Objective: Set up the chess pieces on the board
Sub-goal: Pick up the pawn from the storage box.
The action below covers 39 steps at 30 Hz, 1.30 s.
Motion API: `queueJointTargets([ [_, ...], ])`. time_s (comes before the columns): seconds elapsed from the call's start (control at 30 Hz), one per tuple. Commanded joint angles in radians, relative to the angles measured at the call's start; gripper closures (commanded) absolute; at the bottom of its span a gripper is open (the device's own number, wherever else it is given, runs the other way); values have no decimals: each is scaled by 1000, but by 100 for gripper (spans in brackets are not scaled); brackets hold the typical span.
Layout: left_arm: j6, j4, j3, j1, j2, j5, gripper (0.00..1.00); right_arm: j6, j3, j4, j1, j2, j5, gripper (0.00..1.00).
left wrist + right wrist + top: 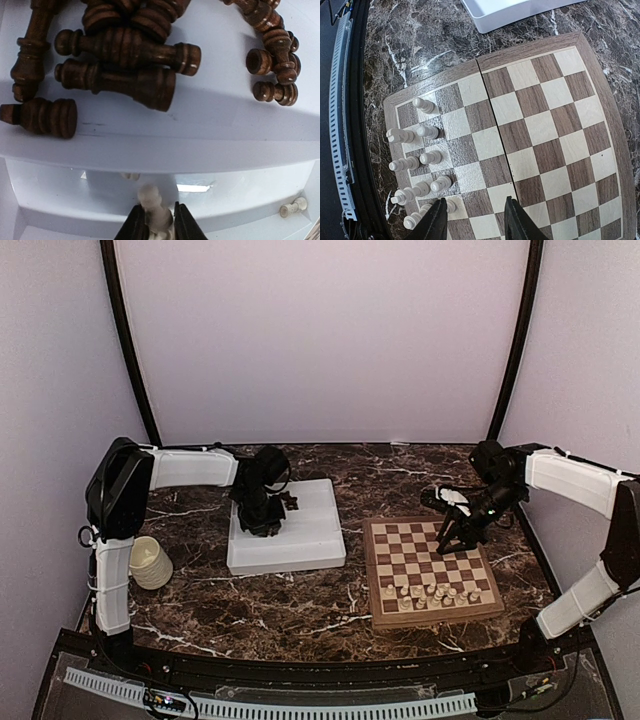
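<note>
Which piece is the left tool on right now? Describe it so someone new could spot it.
Find the white divided tray left of the board. In it, across a divider from the heap of dark brown pieces, the left tool is closing on one cream-white piece. It alone is between the fingers, while the other pale piece nearby lies loose on its side.

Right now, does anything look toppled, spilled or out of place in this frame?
Nothing damaged. The dark brown pieces lie toppled in a heap in one compartment of the white tray, and one cream piece lies on its side in the next. The cream pieces on the board appear upright.
</note>
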Motion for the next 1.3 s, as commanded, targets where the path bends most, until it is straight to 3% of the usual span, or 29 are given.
queueJointTargets([
  [0.0, 51, 33, 15, -9, -7, 45, 78, 6, 3, -18, 9, 6, -1, 60],
  [0.3, 194, 1, 116, -10, 58, -30, 81, 22, 9, -23, 16, 8, -1, 61],
  [0.63, 219, -10, 132, 2, 87, -35, 82, 44, 20, -19, 34, 13, 2, 61],
  [0.87, 482, 10, 166, -14, 63, -22, 85, 61, 42, -15, 38, 23, -37, 61],
  [1.1, 716, 151, 4, -29, -86, -41, 86, 150, 137, 39, 43, 80, -174, 61],
  [1.27, 851, 349, -144, -33, -193, 4, 86, 373, 209, 218, 79, 140, -226, 62],
])
